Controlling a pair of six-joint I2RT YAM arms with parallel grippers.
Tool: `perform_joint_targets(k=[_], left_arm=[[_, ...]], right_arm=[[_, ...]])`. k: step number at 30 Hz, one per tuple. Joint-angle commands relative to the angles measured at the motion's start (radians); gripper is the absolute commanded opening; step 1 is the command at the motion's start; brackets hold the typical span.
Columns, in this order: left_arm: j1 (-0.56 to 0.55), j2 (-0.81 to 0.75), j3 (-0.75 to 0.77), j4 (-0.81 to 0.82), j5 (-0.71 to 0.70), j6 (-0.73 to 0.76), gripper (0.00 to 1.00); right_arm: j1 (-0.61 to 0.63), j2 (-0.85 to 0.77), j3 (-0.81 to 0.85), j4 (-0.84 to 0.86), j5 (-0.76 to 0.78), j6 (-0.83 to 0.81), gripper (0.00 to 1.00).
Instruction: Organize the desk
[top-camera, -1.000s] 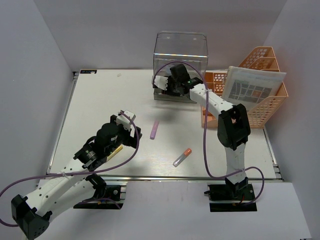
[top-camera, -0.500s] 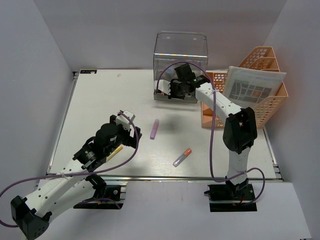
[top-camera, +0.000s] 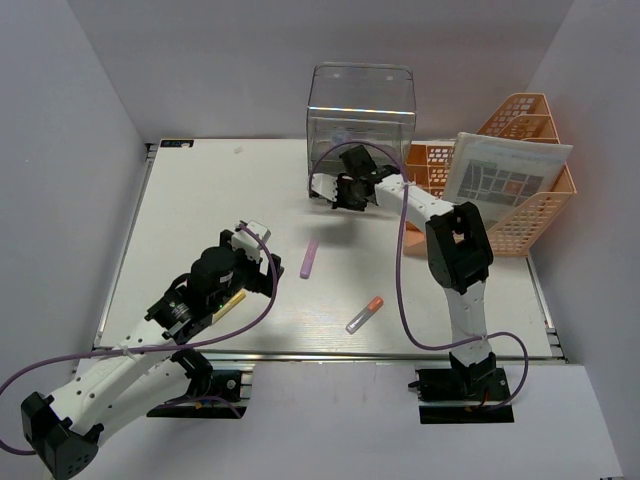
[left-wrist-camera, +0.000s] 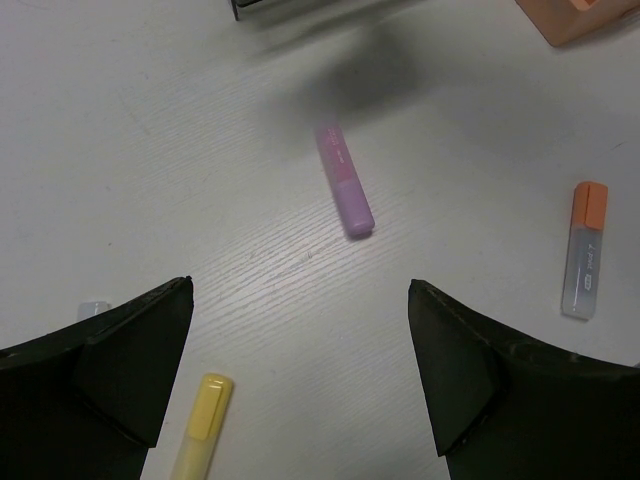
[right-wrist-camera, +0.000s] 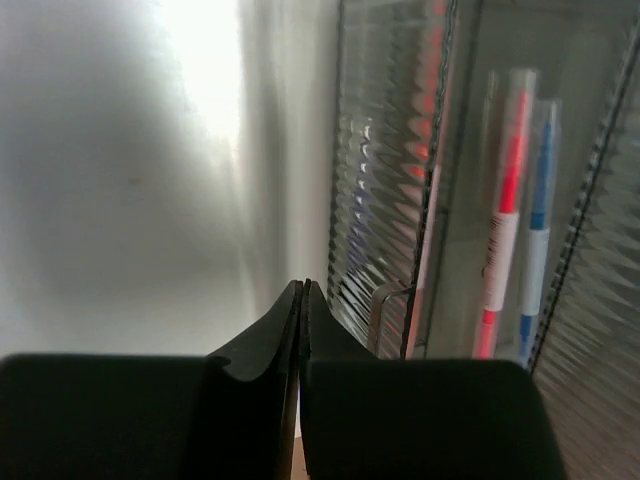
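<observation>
On the white desk (top-camera: 200, 200) lie a purple highlighter (top-camera: 310, 257) (left-wrist-camera: 345, 195), an orange-capped clear marker (top-camera: 365, 314) (left-wrist-camera: 585, 250) and a yellow highlighter (top-camera: 228, 303) (left-wrist-camera: 200, 420). My left gripper (top-camera: 262, 258) (left-wrist-camera: 300, 287) hovers open over the desk, the yellow highlighter just inside its left finger and the purple one ahead. My right gripper (top-camera: 325, 187) (right-wrist-camera: 303, 290) is shut on nothing, at the lower front left of the clear drawer box (top-camera: 360, 110) (right-wrist-camera: 400, 180). A red pen (right-wrist-camera: 505, 230) and a blue pen (right-wrist-camera: 537, 230) show inside the box.
The orange mesh rack (top-camera: 520, 200) (left-wrist-camera: 575, 20) stands at the back right with a printed sheet (top-camera: 505, 175) leaning on it. Grey walls close in the desk on three sides. A metal rail runs along the front edge (top-camera: 330, 355).
My right gripper has closed and swung down and left along the drawer box front. The left arm and the markers on the desk have not moved.
</observation>
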Motion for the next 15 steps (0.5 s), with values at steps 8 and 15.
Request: perform_joint_targets(k=[8, 15], left_arm=[[0.0, -0.012, -0.002, 0.01, 0.024, 0.009, 0.98], [0.0, -0.015, -0.003, 0.01, 0.022, 0.009, 0.98]], right_arm=[[-0.006, -0.013, -0.066, 0.318, 0.281, 0.062, 0.0], [-0.003, 0.006, -0.055, 0.39, 0.361, 0.066, 0.0]])
